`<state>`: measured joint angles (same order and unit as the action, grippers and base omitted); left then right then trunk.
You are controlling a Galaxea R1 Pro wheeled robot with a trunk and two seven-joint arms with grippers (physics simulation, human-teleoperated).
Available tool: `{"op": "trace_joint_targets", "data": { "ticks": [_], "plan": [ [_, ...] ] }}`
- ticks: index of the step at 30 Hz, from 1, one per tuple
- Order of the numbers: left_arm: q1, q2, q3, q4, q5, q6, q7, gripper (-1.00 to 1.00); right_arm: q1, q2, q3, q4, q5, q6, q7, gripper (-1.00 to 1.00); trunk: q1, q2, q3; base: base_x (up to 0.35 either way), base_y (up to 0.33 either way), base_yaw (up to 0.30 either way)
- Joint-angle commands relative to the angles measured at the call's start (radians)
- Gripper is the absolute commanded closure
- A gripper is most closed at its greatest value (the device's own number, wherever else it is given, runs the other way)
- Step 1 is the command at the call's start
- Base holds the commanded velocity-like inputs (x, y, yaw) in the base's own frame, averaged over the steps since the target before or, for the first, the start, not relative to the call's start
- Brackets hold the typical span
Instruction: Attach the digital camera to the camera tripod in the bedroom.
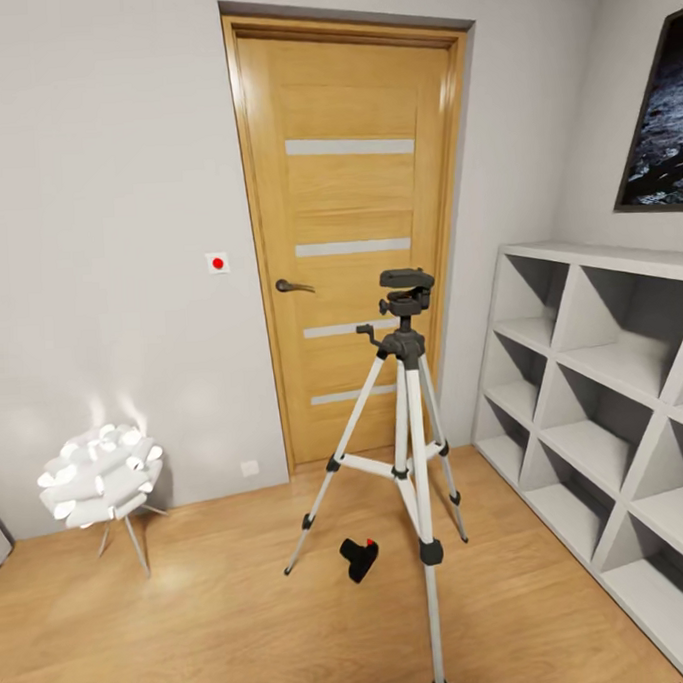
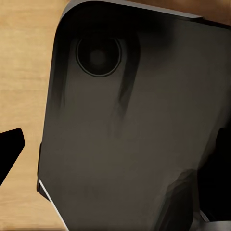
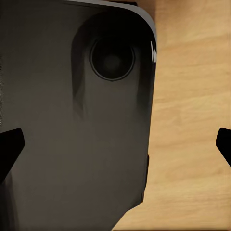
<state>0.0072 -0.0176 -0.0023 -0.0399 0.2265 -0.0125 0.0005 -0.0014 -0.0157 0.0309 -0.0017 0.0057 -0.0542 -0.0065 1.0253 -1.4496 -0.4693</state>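
Under the camera tripod (image 1: pixel 411 418), digital camera (image 1: pixel 359 558) on floor, far from fingers (image 3: pixel 9 147).

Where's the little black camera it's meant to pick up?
In the head view the digital camera lies on the wood floor between the legs of the camera tripod, in front of the wooden door.

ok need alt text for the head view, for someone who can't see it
A silver-legged camera tripod stands on a wood floor before a closed wooden door, a small black digital camera lying on the floor between its legs. White lamp left, grey shelves right.
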Motion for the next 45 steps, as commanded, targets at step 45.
{"op": "trace_joint_targets", "data": {
  "ticks": [45],
  "plan": [
    [0.001,-0.002,-0.001,-0.001,0.007,-0.001,0.000,-1.00,-0.458,-0.193,-0.079,-1.431,-0.137,1.101,0.100,-1.00,0.000,0.000,-0.001,-0.008,0.000,0.000]
  ]
}}
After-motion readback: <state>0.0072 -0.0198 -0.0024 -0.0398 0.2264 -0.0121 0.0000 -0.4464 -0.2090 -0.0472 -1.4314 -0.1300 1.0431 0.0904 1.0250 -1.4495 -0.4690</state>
